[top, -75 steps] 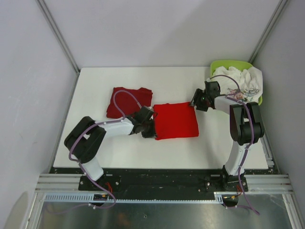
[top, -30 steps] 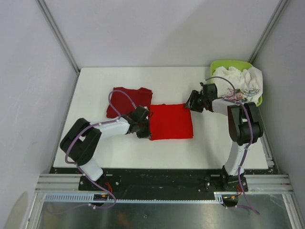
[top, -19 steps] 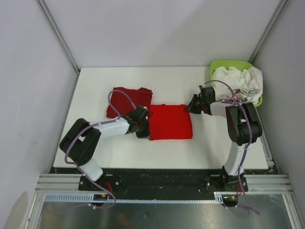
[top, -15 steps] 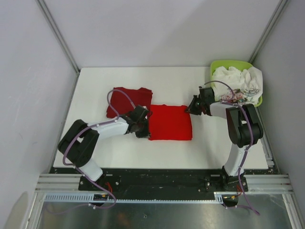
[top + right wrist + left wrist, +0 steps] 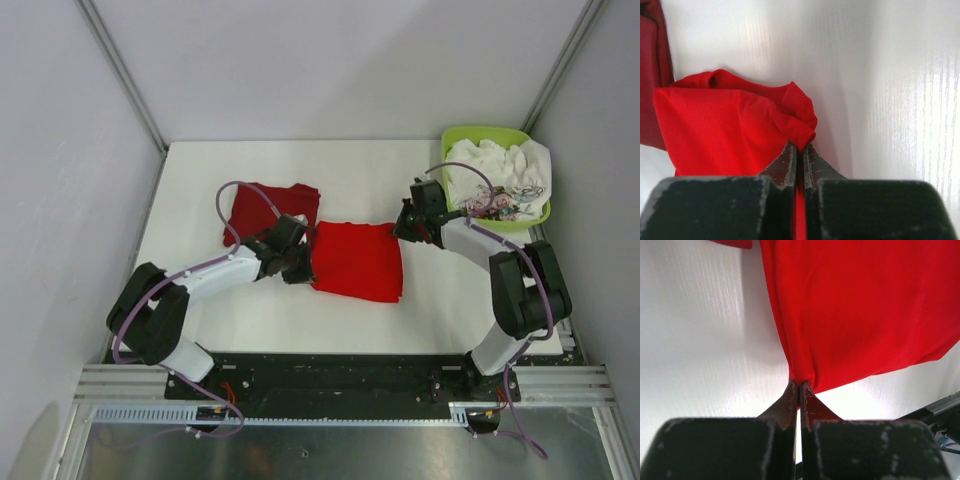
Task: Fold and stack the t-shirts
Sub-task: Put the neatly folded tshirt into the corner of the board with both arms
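Here, both tools pinch opposite sides of the bright red t-shirt point(image 5: 358, 262) at the middle of the white surface point(image 5: 350, 170).
The left tool point(image 5: 800, 386) is closed tight on the shirt's left edge, and the cloth is drawn into a narrow point between its jaws. The right tool point(image 5: 800, 147) is likewise closed, clamping a bunched fold at the shirt's far right corner. Between the two grips the folded shirt spreads as a rough rectangle, slightly skewed, with wrinkles near the right tool. Whether it is lifted off the surface cannot be told. The plain darker red t-shirt point(image 5: 255, 212) lies folded flat just beside it, to the left and farther back. A lime-green basket point(image 5: 480, 132) holding crumpled white cloth point(image 5: 500, 160) sits at the far right corner.
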{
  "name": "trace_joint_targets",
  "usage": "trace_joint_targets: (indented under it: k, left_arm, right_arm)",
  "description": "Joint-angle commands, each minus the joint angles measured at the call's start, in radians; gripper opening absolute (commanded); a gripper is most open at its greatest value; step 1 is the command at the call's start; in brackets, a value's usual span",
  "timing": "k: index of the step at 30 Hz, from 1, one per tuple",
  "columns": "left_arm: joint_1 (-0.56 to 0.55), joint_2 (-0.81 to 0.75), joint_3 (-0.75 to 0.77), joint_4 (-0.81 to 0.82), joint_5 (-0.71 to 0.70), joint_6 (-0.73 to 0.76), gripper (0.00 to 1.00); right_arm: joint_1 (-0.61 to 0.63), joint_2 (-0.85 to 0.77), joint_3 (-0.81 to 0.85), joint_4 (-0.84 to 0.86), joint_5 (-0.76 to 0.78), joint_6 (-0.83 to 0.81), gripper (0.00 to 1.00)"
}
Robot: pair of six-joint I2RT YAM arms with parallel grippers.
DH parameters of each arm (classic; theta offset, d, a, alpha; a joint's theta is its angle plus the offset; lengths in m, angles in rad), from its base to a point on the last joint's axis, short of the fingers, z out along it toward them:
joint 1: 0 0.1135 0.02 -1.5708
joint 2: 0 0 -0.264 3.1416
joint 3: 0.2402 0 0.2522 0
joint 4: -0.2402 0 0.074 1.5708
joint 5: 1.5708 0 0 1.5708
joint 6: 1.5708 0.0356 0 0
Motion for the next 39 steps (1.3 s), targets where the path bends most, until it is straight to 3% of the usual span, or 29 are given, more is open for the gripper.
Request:
trace_joint_targets:
  k: [1,39]
  left_arm:
    - [-0.004,-0.037,0.057,-0.001,0.023,0.019,0.00]
    - [-0.005,-0.091,0.223,-0.085,-0.004,0.058,0.00]
  right_arm:
    - [0.032,-0.074,-0.001,-0.033,0.056,-0.017,0.00]
    - [0.064,-0.198,0.176,-0.155,0.123,-0.030,0.00]
